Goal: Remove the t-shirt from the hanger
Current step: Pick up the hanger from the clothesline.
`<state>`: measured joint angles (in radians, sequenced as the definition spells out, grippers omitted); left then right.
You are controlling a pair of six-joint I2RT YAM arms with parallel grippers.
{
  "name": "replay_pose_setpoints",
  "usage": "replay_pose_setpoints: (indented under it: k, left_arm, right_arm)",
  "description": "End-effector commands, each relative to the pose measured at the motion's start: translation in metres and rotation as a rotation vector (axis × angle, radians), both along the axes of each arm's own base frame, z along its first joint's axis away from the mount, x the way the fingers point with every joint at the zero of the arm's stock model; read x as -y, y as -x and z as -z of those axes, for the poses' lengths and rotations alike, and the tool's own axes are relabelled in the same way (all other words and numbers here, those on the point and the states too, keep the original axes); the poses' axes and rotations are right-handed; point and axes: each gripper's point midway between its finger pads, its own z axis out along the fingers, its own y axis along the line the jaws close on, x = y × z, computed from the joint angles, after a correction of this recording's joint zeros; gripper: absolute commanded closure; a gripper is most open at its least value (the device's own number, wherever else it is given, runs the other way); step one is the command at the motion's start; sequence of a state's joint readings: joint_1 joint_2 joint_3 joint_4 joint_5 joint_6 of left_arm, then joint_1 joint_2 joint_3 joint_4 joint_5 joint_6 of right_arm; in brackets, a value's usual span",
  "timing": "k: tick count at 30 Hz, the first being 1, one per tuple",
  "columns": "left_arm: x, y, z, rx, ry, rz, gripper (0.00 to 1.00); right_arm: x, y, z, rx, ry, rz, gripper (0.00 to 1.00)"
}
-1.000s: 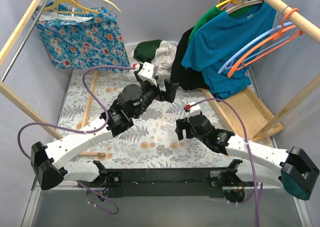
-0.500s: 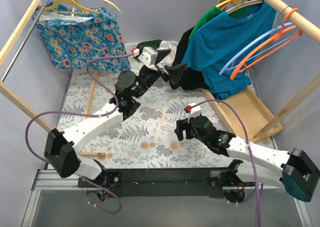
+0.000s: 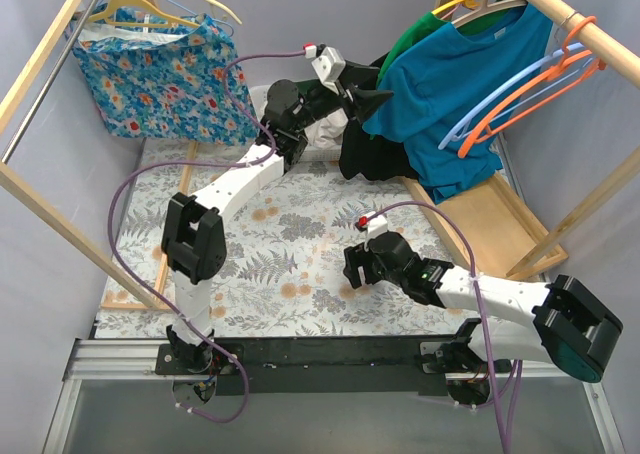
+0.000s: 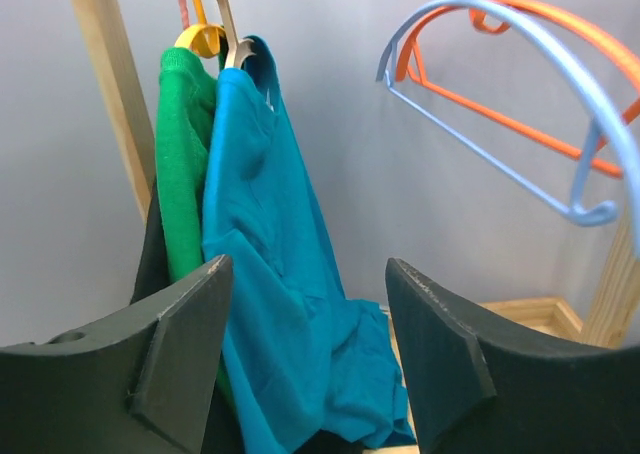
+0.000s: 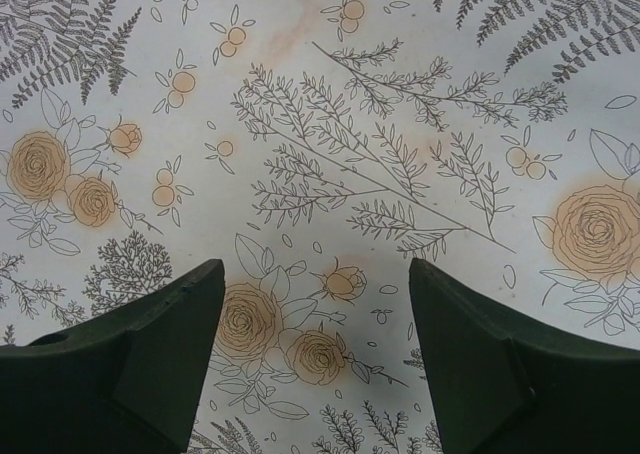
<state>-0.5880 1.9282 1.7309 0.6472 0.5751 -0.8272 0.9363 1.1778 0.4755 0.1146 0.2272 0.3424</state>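
Nearest the bases, the right gripper (image 3: pixel 352 264) hovers, jaws parted, over the floral tablecloth (image 3: pixel 300 234). Farther back, the left gripper (image 3: pixel 375 96) is raised, jaws apart, just short of the teal t-shirt (image 3: pixel 460 74), which hangs on its hanger (image 3: pixel 485 4); removal has not begun.

Robotics lab test cell, dressed as a laundry corner. Enclosed by plain pale-grey backdrop panels (image 3: pixel 300 14); framed in bare wooden rails (image 3: pixel 45 49). Floral-print table cover (image 3: pixel 300 264) over aluminium extrusion frame (image 3: pixel 120 346). White jointed robot arms (image 3: pixel 235 179) on black base plate (image 3: pixel 330 352), trailing loose purple cables (image 3: pixel 270 56).
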Motion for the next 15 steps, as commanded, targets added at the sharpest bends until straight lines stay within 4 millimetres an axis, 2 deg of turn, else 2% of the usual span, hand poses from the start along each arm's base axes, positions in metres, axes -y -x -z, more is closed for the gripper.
replay_pose_setpoints:
  k: [1,4,5,6,8,10,15]
  left_arm:
    - [0.010,0.001,-0.023,0.093,-0.032,0.090,0.40]
    - [0.020,-0.008,-0.021,0.145,-0.048,0.109,0.41]
    - [0.025,-0.016,-0.010,0.143,-0.061,0.108,0.41]
    - [0.025,-0.016,-0.021,0.167,-0.053,0.109,0.41]
    - [0.031,-0.024,-0.012,0.169,-0.064,0.113,0.42]
    - [0.032,-0.027,-0.020,0.189,-0.058,0.105,0.42]
    - [0.036,-0.040,-0.013,0.200,-0.053,0.075,0.42]
  right_arm:
    - [-0.018,-0.002,-0.011,0.016,-0.067,-0.036,0.19]
    - [-0.020,0.001,-0.005,-0.005,-0.068,-0.050,0.20]
    - [-0.021,0.001,-0.004,-0.008,-0.067,-0.050,0.20]
    - [-0.021,0.001,-0.002,-0.015,-0.061,-0.051,0.20]
    - [-0.023,0.001,0.000,-0.021,-0.058,-0.054,0.20]
    - [-0.024,0.000,0.003,-0.029,-0.049,-0.057,0.21]
    - [-0.027,-0.001,0.008,-0.042,-0.033,-0.060,0.21]
